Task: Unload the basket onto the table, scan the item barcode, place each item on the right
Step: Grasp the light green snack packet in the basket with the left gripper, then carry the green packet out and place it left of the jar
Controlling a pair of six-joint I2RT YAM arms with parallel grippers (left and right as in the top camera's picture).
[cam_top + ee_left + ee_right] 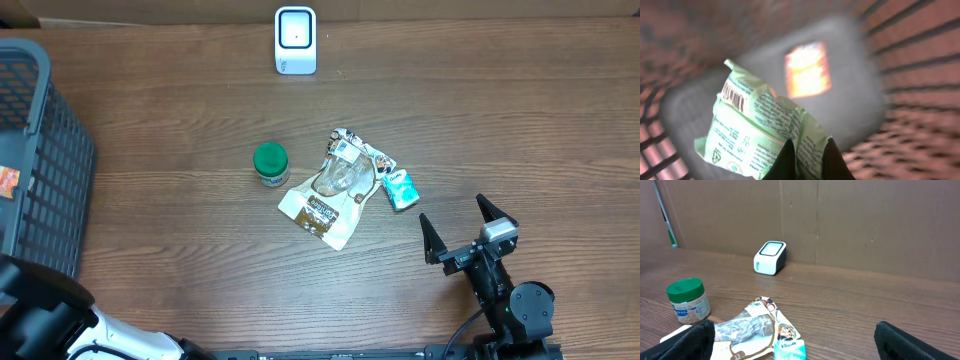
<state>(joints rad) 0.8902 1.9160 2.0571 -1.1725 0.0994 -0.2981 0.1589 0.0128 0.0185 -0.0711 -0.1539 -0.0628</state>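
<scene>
Left gripper [810, 145]: clamped on green packet [755, 130] above basket [900, 60]; right gripper [451, 210]: wide, empty; next: present barcode [732, 97] to scanner [295, 40].

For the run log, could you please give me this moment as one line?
left gripper: shut on green packet above basket | right gripper: open, empty | scanner: untouched

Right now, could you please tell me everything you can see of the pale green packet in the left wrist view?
The pale green packet is a soft, crinkled plastic pouch with dark print and a barcode near its upper corner. The left fingers pinch its lower edge, holding it tilted above the mesh basket.
</scene>
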